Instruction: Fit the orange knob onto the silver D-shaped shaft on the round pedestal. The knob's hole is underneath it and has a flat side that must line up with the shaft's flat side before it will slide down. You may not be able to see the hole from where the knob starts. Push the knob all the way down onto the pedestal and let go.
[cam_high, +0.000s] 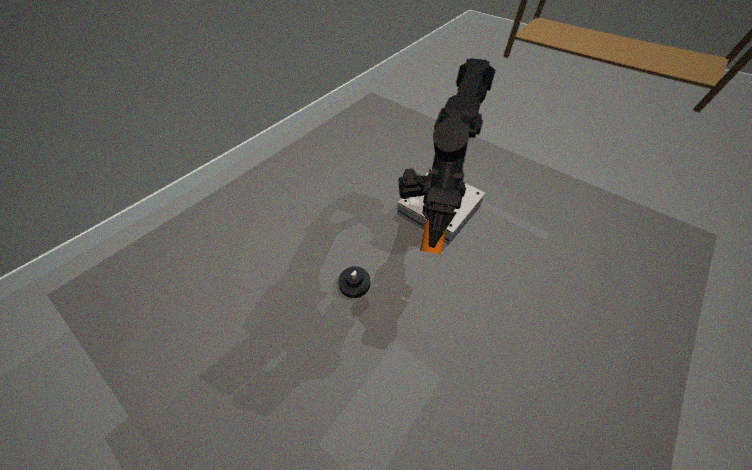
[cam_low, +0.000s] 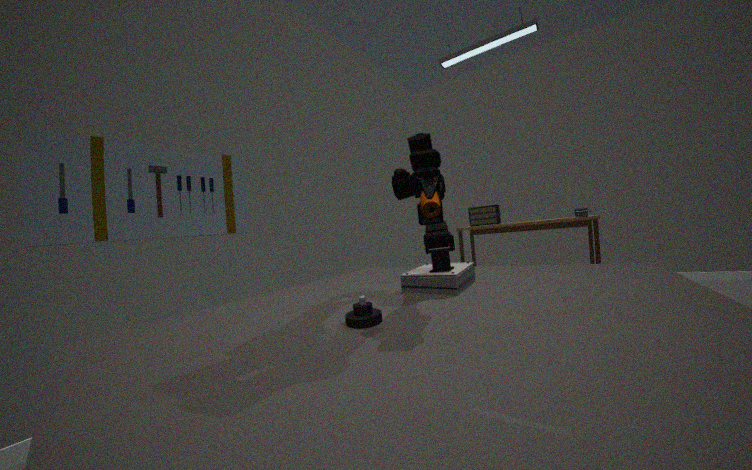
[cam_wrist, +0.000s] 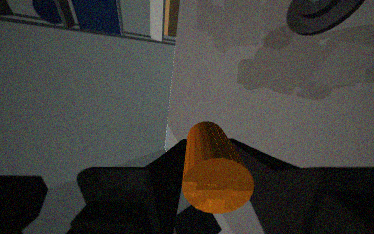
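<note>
The orange knob (cam_high: 430, 246) (cam_low: 430, 201) (cam_wrist: 218, 185) is held well above the table. In the exterior view its end with a dark round hole faces that camera, so the knob lies tilted far over; the hole's flat side is too small to tell. My gripper (cam_high: 435, 237) (cam_wrist: 206, 143) is shut on the knob, one finger on each side. The round dark pedestal (cam_high: 344, 289) (cam_low: 363, 320) stands on the table, apart from the knob, with the short silver shaft (cam_high: 353, 273) (cam_low: 362, 299) upright on it. In the wrist view the pedestal (cam_wrist: 306, 25) shows only partly, at the top right.
The arm's white base plate (cam_high: 473, 199) (cam_low: 429, 281) is behind the pedestal. The arm's shadow falls on the table around the pedestal. A wooden bench (cam_high: 621, 50) (cam_low: 532, 225) and a wall tool board (cam_low: 44, 188) are in the background.
</note>
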